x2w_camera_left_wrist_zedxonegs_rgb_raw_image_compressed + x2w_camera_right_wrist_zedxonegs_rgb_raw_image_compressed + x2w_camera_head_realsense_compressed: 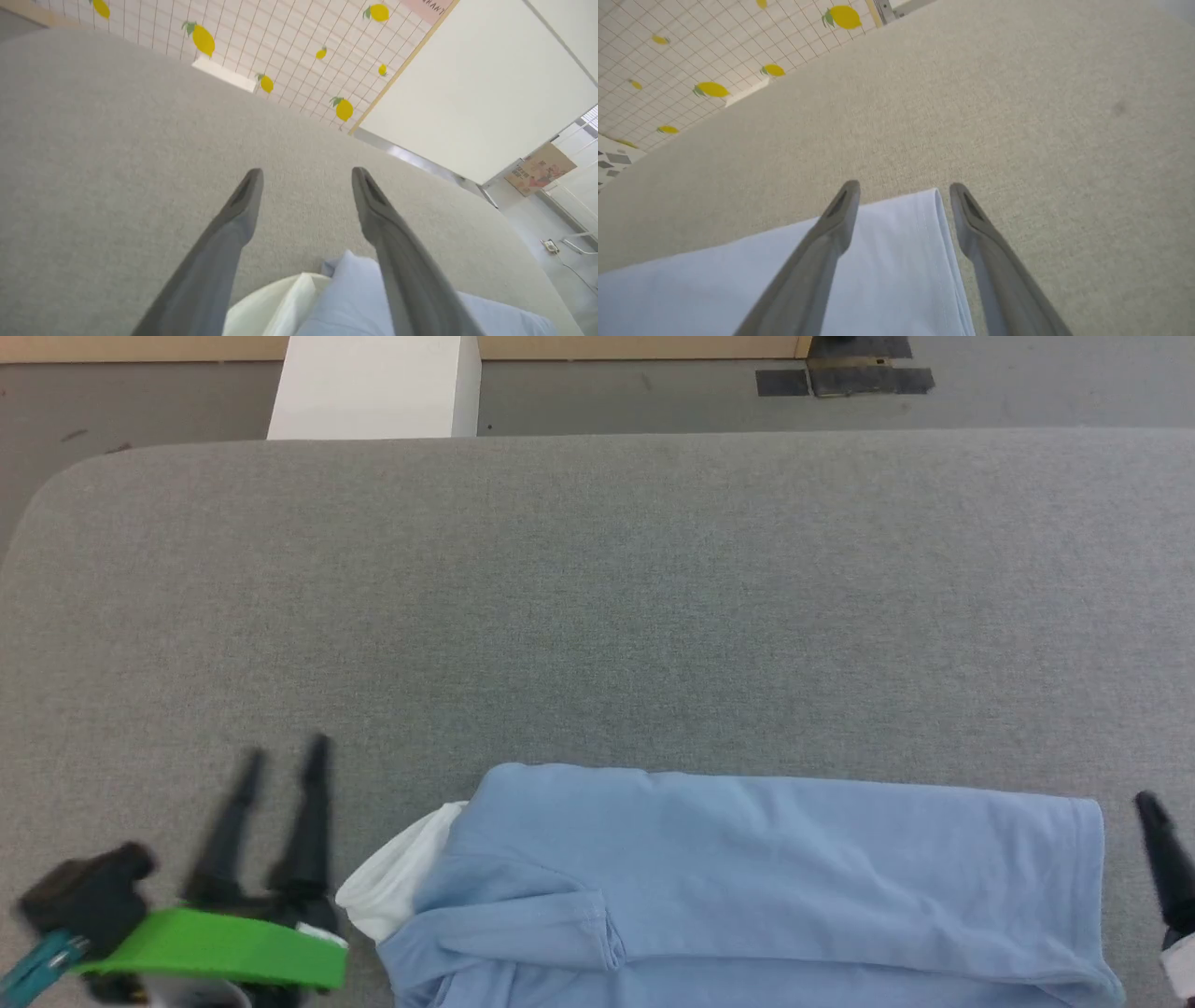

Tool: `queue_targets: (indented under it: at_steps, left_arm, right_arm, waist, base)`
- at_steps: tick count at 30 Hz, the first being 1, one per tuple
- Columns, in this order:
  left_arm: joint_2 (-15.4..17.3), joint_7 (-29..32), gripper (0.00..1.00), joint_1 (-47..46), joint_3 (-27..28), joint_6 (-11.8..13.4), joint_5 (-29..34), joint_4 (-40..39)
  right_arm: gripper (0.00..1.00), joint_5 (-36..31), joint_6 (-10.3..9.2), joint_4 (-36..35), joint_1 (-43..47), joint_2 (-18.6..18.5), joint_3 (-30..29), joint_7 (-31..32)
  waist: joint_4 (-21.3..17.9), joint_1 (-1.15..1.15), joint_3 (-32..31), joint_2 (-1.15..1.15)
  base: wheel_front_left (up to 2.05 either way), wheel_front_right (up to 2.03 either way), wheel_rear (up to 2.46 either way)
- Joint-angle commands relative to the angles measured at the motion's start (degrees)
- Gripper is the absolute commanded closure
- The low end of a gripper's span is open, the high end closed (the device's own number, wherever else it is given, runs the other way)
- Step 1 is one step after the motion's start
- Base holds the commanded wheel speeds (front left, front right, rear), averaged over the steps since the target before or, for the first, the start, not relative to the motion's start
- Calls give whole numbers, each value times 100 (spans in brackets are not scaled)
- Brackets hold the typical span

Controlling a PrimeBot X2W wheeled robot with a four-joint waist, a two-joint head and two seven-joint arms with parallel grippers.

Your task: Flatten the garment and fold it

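Observation:
The garment [747,877], a light blue T-shirt folded into a long band, lies along the near edge of the grey table [597,597], with white cloth [397,882] poking out at its left end. My left gripper [285,761] hovers just left of that end, fingers apart and empty. In the left wrist view the left gripper [306,175] is open above the shirt's blue and white end [336,298]. My right gripper [903,189] stands open over the shirt's right hem [896,261], holding nothing. One right finger [1162,849] shows at the shirt's right edge.
The grey fabric table stretches far and wide beyond the shirt, with a rounded far-left corner. A white box [373,387] stands on the floor past the far edge. A lemon-patterned grid wall [280,42] rises behind the table.

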Motion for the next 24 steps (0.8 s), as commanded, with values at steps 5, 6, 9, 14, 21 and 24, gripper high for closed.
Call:
queue_targets:
  at_steps: [5,6,9,14,21,24]
  left_arm:
    - [-408,-1230,0,-302,518,262,1241,-138]
    - [-512,-1249,0,-319,586,272,1399,-167]
    - [-915,-1260,0,-333,881,170,1887,-325]
    - [-1292,-1263,0,-165,1012,-298,2287,-105]
    - [-1386,-1263,0,-113,1033,-573,2405,143]
    - [-1398,-1263,0,-84,976,-646,2420,268]
  right_arm:
    - [0,-534,-8,153,11,-1,79,-794]
    - [0,-585,-8,240,42,-1,134,-855]
    - [0,-673,-8,631,137,-1,283,-947]
    - [0,-1015,-8,1518,262,-2,326,-716]
    - [0,-1052,-8,2118,50,-56,426,-846]
    - [70,-986,-8,2279,-56,-91,502,-785]
  waist:
    - [-12,0,35,0]
    - [-10,0,35,0]
    - [-7,0,38,0]
    - [94,0,55,0]
    - [174,0,91,0]
    - [185,0,105,0]
  base:
    - [0,0,0]
    - [0,0,0]
    - [0,0,0]
    - [0,0,0]
    - [0,0,0]
    - [0,0,0]
